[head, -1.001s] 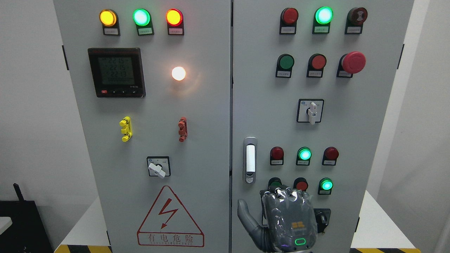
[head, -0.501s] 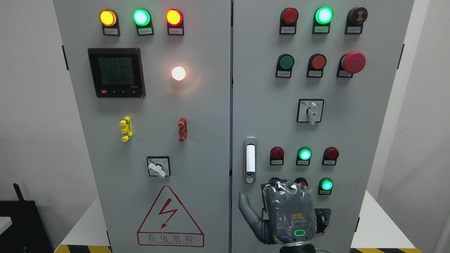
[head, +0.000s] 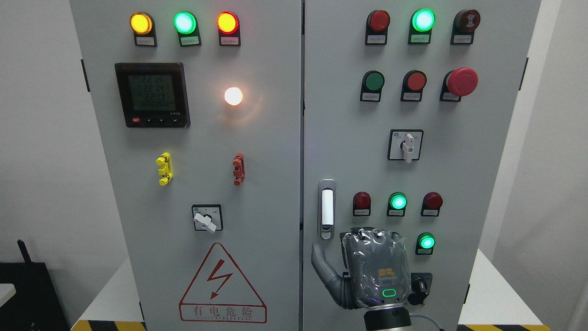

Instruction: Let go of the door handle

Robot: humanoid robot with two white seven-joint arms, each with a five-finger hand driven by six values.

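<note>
Right hand (head: 373, 271) below door handle (head: 326, 209), apart from it.
You see 1 hand, back toward you, fingers curled, thumb out, holding nothing; handle upright on right door (head: 459, 161), near its left edge; 1 green lamp (head: 426, 242) just right of hand.

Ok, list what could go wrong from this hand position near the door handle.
1. The right hand sits right in front of the lower buttons, beside the lit green button; it hides part of that row, so a stray move might press one.
2. Its thumb points up just below the door handle, apart from it; lifting carelessly could snag the handle.
3. The black key switch lies beside the hand and could get knocked.
</note>
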